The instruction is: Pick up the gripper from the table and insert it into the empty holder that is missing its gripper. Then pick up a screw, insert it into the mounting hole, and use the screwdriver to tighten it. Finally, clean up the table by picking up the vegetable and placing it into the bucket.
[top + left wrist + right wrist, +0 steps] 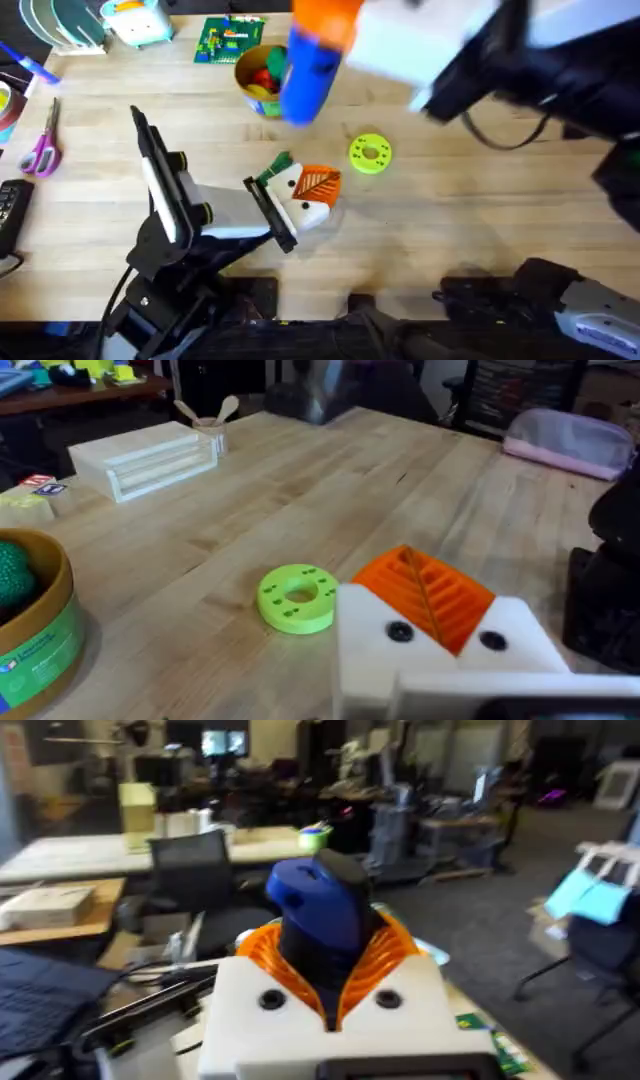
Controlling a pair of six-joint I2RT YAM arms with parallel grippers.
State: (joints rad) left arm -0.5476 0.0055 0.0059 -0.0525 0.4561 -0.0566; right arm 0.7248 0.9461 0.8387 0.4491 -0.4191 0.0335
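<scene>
**Blue screwdriver lifted high, holder steadied on the counter**

The right hand [325,990], white with orange ribbed pads, is closed on the bright blue pen-shaped screwdriver [320,915] and holds it well above the wooden counter [450,230]; from overhead the tool [305,70] looms large over the small round yellow-tan bucket with a green band [258,80], which has coloured toys inside. The left hand [300,195] rests on the counter near the middle, its white block and orange ribbed pad [425,595] showing, but whether it is open or closed cannot be told. A small dark-green leafy toy vegetable [276,165] lies touching that hand. Just beside it sits a round lime-green disc with holes [370,153]. Purple-handled scissors [42,150] lie at the far left edge.
</scene>
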